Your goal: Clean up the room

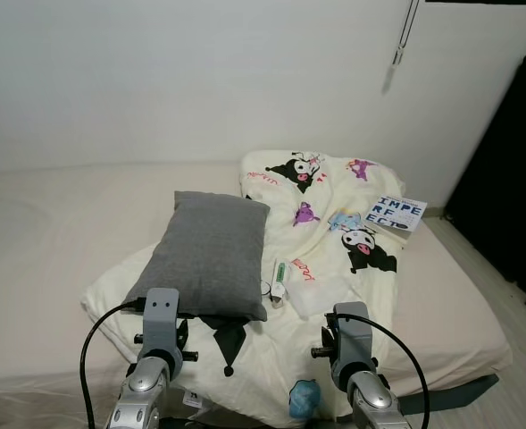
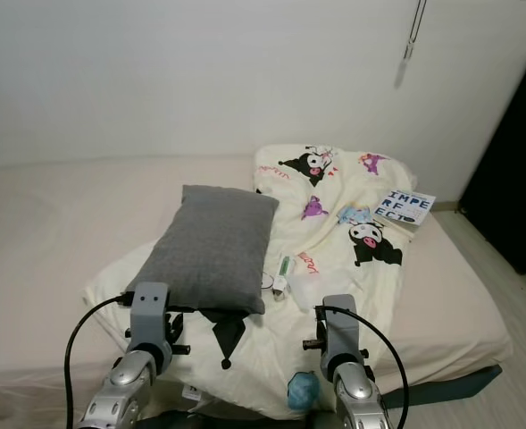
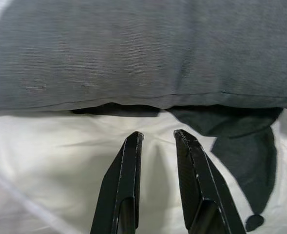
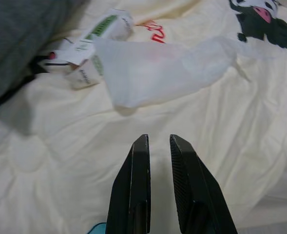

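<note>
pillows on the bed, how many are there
1. A grey pillow lies on the cartoon-print duvet, toward the robot's left, just beyond the left hand. More could be hidden under the duvet's folds.

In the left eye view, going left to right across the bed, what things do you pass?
Grey pillow → white and green tube → clear plastic bag → book with blue letters.
</note>
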### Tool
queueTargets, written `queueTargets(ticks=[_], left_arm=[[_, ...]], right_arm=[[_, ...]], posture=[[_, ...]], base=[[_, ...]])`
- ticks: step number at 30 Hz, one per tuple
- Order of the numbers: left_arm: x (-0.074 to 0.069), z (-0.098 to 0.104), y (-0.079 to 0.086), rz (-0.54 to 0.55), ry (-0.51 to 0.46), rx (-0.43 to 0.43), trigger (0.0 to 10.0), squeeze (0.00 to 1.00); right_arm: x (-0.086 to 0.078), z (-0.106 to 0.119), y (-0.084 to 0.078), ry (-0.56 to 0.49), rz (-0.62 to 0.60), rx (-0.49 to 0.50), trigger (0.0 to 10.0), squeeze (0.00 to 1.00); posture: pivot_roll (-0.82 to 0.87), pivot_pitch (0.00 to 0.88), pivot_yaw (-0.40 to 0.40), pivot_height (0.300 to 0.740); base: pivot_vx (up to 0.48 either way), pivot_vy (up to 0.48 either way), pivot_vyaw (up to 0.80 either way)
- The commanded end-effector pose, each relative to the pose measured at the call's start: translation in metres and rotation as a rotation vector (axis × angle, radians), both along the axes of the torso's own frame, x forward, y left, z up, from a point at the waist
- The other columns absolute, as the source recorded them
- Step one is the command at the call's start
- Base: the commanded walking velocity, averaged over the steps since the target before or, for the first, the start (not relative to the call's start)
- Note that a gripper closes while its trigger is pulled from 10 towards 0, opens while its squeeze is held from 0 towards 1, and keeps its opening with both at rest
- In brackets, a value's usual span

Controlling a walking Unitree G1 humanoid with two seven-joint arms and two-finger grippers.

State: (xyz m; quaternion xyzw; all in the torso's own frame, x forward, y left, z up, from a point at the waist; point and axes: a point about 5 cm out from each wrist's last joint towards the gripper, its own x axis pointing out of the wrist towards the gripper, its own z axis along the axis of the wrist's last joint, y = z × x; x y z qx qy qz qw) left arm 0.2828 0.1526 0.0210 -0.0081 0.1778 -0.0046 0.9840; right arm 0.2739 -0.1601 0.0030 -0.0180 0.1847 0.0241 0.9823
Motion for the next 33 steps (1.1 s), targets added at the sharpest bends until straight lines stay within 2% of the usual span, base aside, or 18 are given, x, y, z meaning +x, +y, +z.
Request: queueTargets(ticks=[1, 13, 17, 26, 27, 33], left_arm=[[-0.003, -0.002, 0.003, -0.004, 0.015, 0.015, 10.0, 0.00], [-0.005, -0.001, 0.007, -0.020, 0.030, 0.039, 10.0, 0.00], [-0.006, -0.004, 0.014, -0.019, 0.042, 0.052, 10.0, 0.00], [-0.006, 0.003, 0.021, -0.027, 0.028, 0.069, 10.0, 0.00], [-0.007, 0.007, 0.022, -0.059, 0.013, 0.077, 10.0, 0.00], [-0.012, 0.017, 0.018, -0.169, -0.046, 0.033, 10.0, 0.00]], right_arm=[[-0.001, 0.001, -0.002, -0.011, -0.012, 0.003, 10.0, 0.00], [0.001, 0.003, -0.007, -0.013, -0.031, 0.000, 10.0, 0.00], [0.004, 0.006, -0.009, -0.012, -0.012, -0.030, 10.0, 0.00], [0.015, 0.015, -0.016, -0.001, 0.060, -0.108, 10.0, 0.00], [0.026, 0.024, -0.017, -0.010, 0.134, -0.151, 10.0, 1.00], [0.042, 0.039, -0.019, -0.037, 0.234, -0.210, 10.0, 1.00]], posture=[[0.05, 0.067, -0.020, 0.629], [0.06, 0.096, -0.007, 0.605], [0.07, 0.113, -0.005, 0.605], [0.07, 0.142, -0.001, 0.605], [0.07, 0.155, 0.003, 0.605], [0.08, 0.168, 0.001, 0.605]], base=[[0.000, 0.000, 0.00], [0.000, 0.000, 0.00], [0.000, 0.000, 0.00], [0.000, 0.000, 0.00], [0.000, 0.000, 0.00], [0.000, 0.000, 0.00]])
